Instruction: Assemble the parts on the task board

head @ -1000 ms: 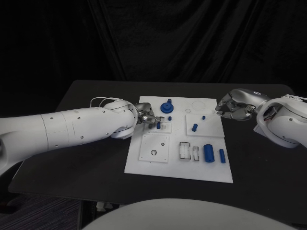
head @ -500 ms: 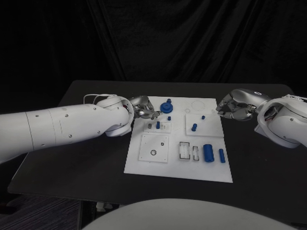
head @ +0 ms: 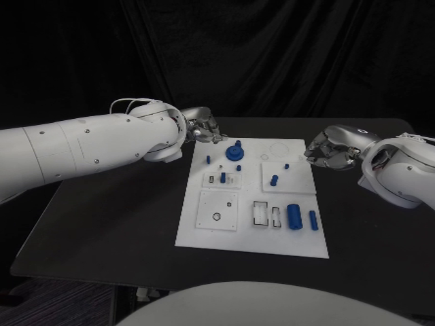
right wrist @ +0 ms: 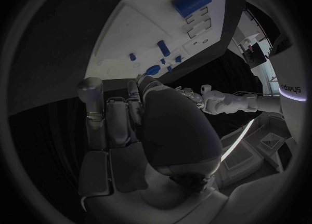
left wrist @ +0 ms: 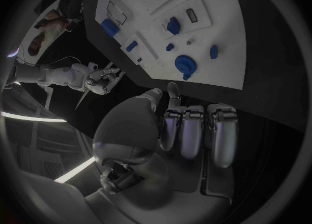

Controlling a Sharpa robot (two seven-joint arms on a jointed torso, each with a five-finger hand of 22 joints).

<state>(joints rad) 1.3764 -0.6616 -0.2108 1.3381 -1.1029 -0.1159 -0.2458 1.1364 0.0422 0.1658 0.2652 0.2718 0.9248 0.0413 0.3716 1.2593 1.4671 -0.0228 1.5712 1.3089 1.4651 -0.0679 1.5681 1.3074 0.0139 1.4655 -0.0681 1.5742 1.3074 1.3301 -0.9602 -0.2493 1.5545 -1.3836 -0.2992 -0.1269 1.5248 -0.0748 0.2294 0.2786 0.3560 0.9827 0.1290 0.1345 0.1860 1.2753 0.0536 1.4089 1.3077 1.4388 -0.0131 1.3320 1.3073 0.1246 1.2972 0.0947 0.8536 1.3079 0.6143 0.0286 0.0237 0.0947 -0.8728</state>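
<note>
The white task board (head: 217, 231) lies in the middle of the table. Blue parts on it include a round knobbed piece (head: 236, 149), short pegs (head: 222, 177) standing in its middle blocks, and a thick cylinder (head: 295, 216) lying near its right edge. My left hand (head: 203, 125) hovers off the board's far-left corner, fingers curled in with nothing in them (left wrist: 192, 130). My right hand (head: 327, 149) hangs beside the board's right edge, fingers likewise curled and empty (right wrist: 124, 120). The left wrist view looks down on the knobbed piece (left wrist: 184, 66).
The black table (head: 110, 224) has bare room left and right of the board. A thin cylinder (head: 314, 219) lies beside the thick one. Square insert plates (head: 219, 209) with holes and slots cover the board's near half. Black curtain stands behind the table.
My left hand has lifted off the board's left-middle block and drawn back past the far-left corner. A blue peg stands where it was. The right hand has not moved.
</note>
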